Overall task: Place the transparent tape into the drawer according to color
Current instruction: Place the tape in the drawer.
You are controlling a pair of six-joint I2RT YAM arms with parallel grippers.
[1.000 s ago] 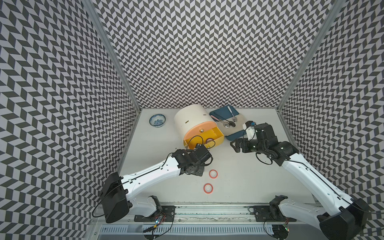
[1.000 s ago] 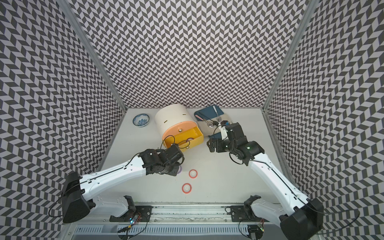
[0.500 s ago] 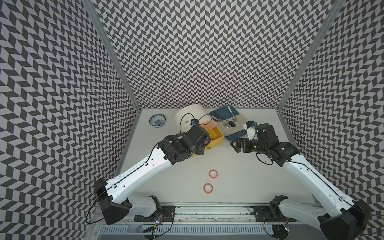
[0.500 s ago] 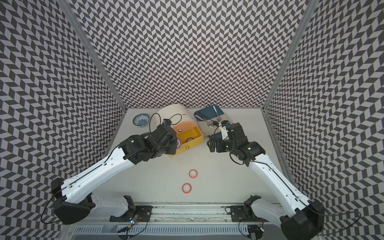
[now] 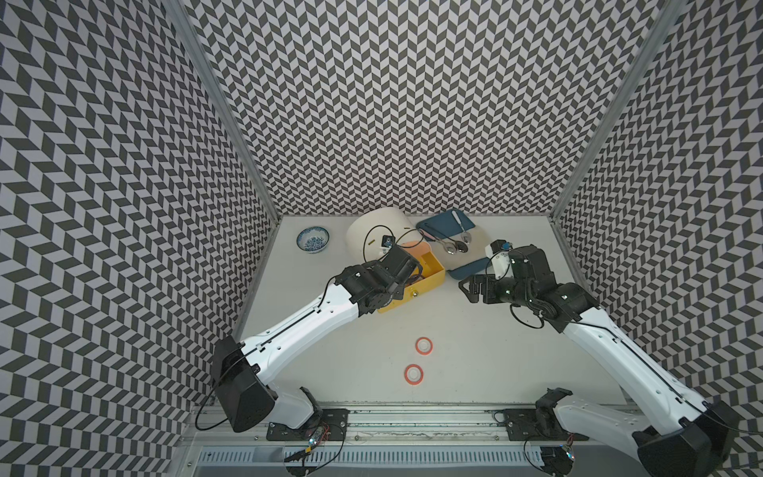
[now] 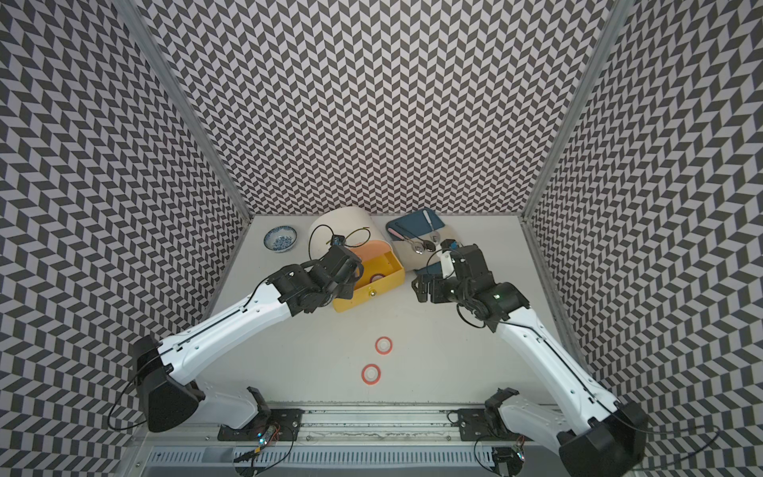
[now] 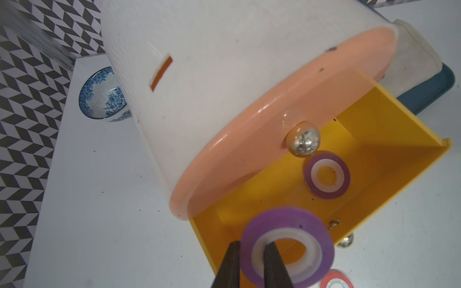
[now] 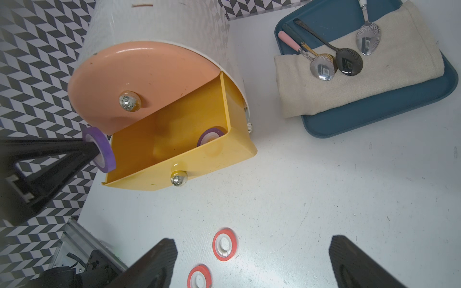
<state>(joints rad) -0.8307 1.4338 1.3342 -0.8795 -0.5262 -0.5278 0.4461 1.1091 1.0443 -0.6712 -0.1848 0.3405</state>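
Chevron walls (image 5: 392,103) — red tape (image 5: 424,345) on white tabletop (image 5: 495,351).

— The cabinet?
— White cabinet (image 7: 199,62), peach upper drawer front (image 8: 149,74), yellow drawer (image 8: 199,159).
— And the tape?
— The held tape ring (image 7: 287,246) and the tape ring in the drawer (image 7: 327,176) are purple; the two loose tape rings (image 5: 424,345) (image 5: 413,374) are red-rimmed. All have white cores.
— The rest?
— Blue-and-white floral bowl (image 5: 313,239), teal tray (image 8: 331,15), beige cloth (image 8: 399,69), black-and-white chevron walls (image 5: 392,103).

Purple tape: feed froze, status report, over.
Left gripper shut on purple tape, at end of yellow drawer. Right gripper open, empty. Second purple tape inside; two red tapes on table. Nothing blocking.
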